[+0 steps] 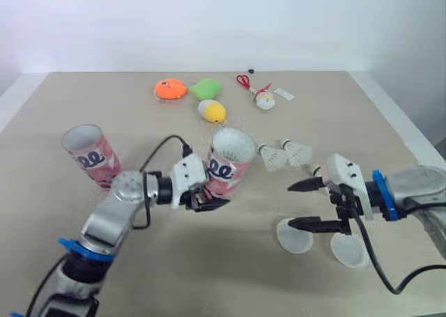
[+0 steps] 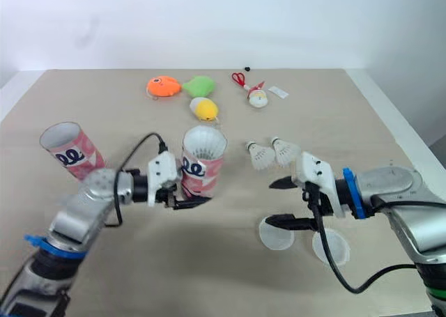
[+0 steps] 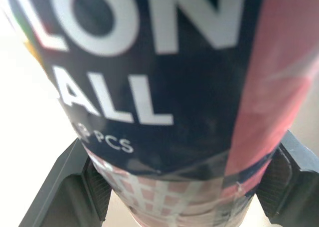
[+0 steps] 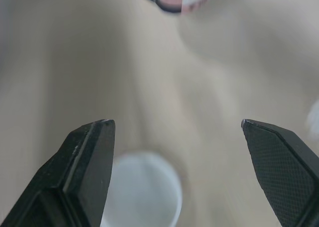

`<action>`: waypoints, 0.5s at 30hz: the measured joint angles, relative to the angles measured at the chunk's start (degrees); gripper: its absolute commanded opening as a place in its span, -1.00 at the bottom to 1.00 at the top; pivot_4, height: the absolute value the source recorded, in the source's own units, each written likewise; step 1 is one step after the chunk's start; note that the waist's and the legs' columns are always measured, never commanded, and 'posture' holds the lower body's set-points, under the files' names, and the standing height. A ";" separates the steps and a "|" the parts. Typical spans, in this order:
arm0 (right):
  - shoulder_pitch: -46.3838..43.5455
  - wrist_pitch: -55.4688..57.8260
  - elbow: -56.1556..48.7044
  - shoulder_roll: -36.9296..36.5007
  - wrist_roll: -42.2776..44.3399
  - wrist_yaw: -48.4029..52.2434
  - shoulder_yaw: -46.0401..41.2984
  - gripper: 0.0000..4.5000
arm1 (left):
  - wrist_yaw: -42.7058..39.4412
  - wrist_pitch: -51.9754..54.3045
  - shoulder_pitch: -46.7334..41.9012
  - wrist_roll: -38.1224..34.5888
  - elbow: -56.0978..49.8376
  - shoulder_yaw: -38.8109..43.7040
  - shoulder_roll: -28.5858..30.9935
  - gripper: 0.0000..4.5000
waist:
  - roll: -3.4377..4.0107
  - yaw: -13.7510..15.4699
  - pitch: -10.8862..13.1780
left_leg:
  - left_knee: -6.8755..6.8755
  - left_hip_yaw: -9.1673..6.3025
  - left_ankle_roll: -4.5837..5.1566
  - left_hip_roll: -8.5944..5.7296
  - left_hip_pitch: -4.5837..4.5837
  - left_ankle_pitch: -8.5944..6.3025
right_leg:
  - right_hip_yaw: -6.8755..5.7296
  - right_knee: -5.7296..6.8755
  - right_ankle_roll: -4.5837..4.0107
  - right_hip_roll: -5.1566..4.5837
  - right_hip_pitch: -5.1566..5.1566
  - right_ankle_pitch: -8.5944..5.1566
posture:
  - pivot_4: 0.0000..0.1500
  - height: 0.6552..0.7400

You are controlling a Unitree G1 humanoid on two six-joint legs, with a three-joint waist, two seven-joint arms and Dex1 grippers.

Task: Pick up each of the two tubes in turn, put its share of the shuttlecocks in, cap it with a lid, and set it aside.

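Note:
My left gripper (image 1: 209,199) is shut on the lower part of a pink tube (image 1: 230,164), which is held in the air near the table's middle with its mouth open. In the left wrist view the tube (image 3: 164,87) sits squeezed between both fingers (image 3: 75,187). A second pink tube (image 1: 89,153) stands at the far left. Two white shuttlecocks (image 1: 273,157) (image 1: 298,152) lie just right of the held tube. My right gripper (image 1: 291,205) is open and hovers over one of two white lids (image 1: 295,237) (image 1: 350,250); that lid (image 4: 142,192) lies below its fingers.
At the back of the table lie an orange toy (image 1: 170,89), a green toy (image 1: 206,88), a yellow toy (image 1: 212,111), red scissors (image 1: 243,81), a small white figure (image 1: 265,99) and a white tag (image 1: 283,93). The table's right edge (image 1: 411,132) runs close to my right arm.

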 measured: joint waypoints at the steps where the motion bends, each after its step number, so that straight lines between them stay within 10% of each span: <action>1: 0.16 -1.74 0.19 0.50 -1.44 -0.81 0.82 0.99 | 1.36 -2.56 1.03 0.14 0.85 -0.15 -1.33 0.45 | -0.01 0.06 0.00 | 0.01 -0.03 -0.10 0.02 0.05 0.07 | -0.05 -0.01 -0.02 0.01 0.07 0.03 | 1.00 1.00; 15: 3.20 -13.09 9.20 5.59 -12.75 -4.68 7.51 0.99 | 9.15 -17.50 7.47 2.74 13.82 -3.05 -8.18 0.45 | 0.04 0.20 -0.03 | 0.03 0.17 -0.13 0.03 0.42 0.18 | 0.04 -0.03 -0.01 -0.04 0.35 0.18 | 1.00 1.00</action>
